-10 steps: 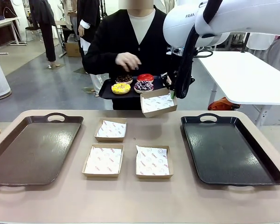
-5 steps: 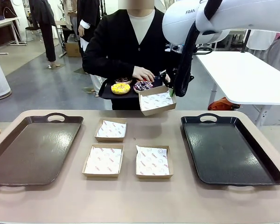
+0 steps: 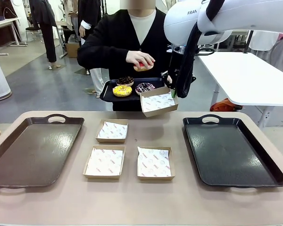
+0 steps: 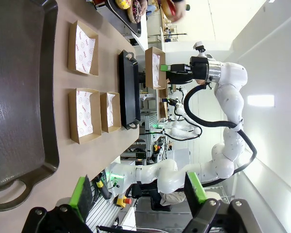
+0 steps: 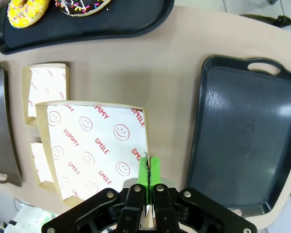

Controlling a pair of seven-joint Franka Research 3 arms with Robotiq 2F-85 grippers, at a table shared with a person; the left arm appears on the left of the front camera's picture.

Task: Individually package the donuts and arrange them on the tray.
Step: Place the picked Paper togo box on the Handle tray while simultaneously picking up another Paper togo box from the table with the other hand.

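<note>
We are finding the yellow-glazed donut (image 3: 122,90), the chocolate donut with sprinkles (image 3: 125,80) and the dark purple donut with white sprinkles (image 3: 145,87) lying flat and close together on a black serving tray (image 3: 106,93). We are seeing the glossy red donut (image 3: 142,65) raised above that tray, gripped from above in the person's hand (image 3: 140,58)

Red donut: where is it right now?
Front view, centre: the red donut is in the person's hand, above the small black tray, left of the box in the right claw.
</note>
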